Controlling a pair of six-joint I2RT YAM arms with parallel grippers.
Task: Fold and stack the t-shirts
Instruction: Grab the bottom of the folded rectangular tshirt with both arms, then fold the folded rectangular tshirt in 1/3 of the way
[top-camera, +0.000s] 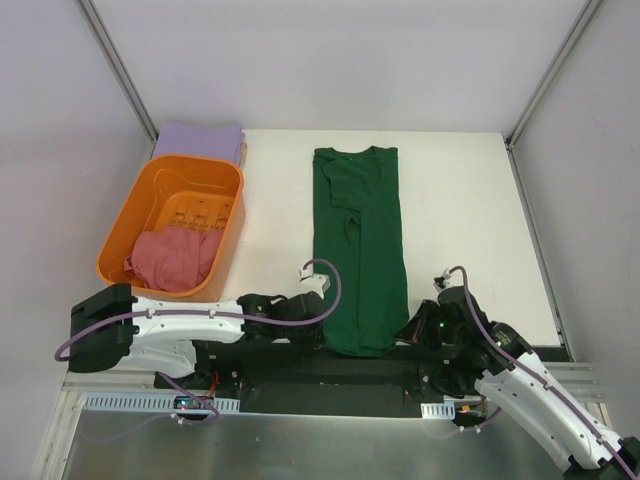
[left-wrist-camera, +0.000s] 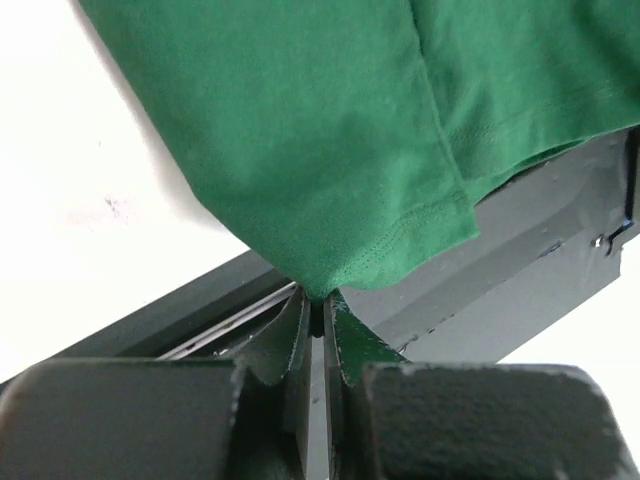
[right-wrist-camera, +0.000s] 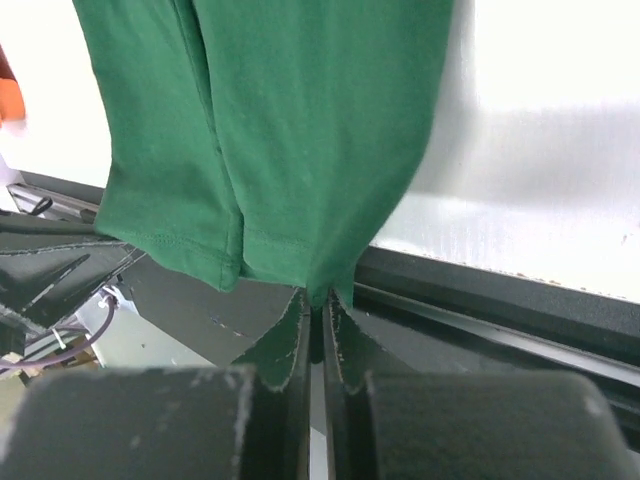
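Observation:
The dark green t-shirt (top-camera: 358, 240) lies as a long folded strip down the table's middle, collar at the far end, hem over the near edge. My left gripper (top-camera: 324, 338) is shut on the hem's left corner (left-wrist-camera: 318, 275). My right gripper (top-camera: 398, 338) is shut on the hem's right corner (right-wrist-camera: 320, 280). The pinkish-red t-shirt (top-camera: 172, 258) lies crumpled inside the orange basket. The lavender t-shirt (top-camera: 199, 140) lies folded at the far left, behind the basket.
The orange plastic basket (top-camera: 226, 232) stands on the table's left side. A black rail (top-camera: 300, 365) runs along the near edge under the hem. White enclosure walls stand on both sides and behind.

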